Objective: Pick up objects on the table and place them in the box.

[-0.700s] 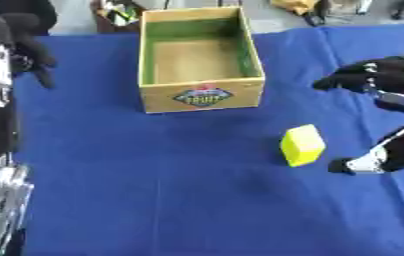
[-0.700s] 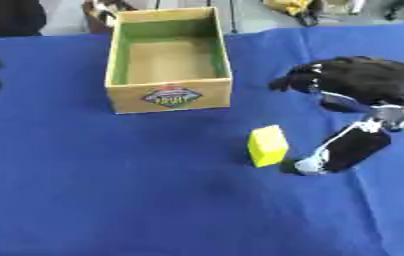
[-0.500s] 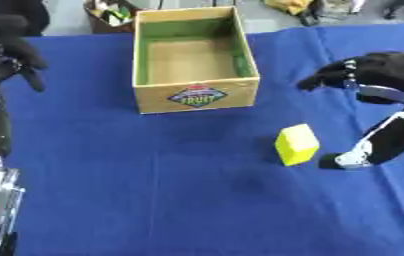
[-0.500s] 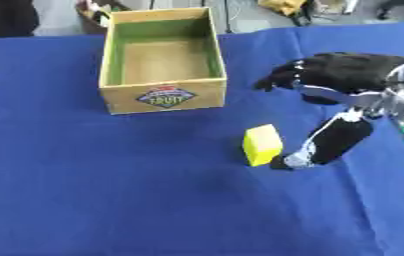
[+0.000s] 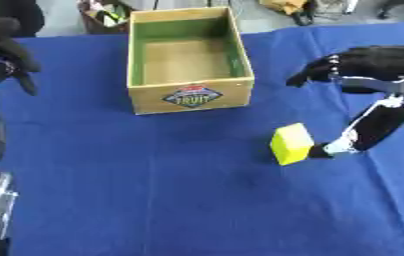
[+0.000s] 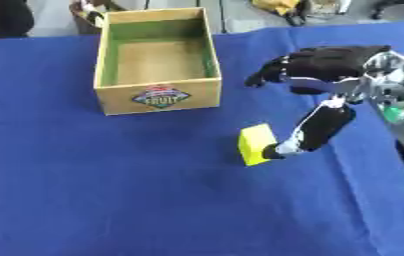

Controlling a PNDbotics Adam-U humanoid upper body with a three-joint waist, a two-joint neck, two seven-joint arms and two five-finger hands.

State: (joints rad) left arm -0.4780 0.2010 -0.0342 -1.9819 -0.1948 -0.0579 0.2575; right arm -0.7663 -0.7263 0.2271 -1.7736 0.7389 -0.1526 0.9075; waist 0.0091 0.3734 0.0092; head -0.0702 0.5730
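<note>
on the blue-covered bench (image 5: 153, 200), mid-right: a yellow block (image 5: 291, 144), standing slightly tilted, well in front of and to the right of the box.

box (image 5: 188, 57): wooden, open top, green inner walls, bare floor inside, a "fruit" label on its near face. it sits at the far centre of the bench. nothing seen inside it.

right robot hand (image 6: 324, 65): black, comes in from the right edge, palm down over the cloth behind and right of the block. fingers reach out toward the box, only gently bent, spread wide and holding nothing. the thumb (image 6: 315, 131) hangs down separately, long and black with a pale joint behind its black tip; that tip is right beside the block's right face, touching it or very nearly so, cannot tell which. the fingers themselves are well apart from the block.

left robot hand (image 5: 4, 47): black, at the far left edge, level with the box, fingers pointing down and relaxed, holding nothing. below it along the left edge, the arm's black and silver parts.

block rests on the cloth, not lifted. beyond the bench's far edge, some blurred clutter, not made out.
</note>
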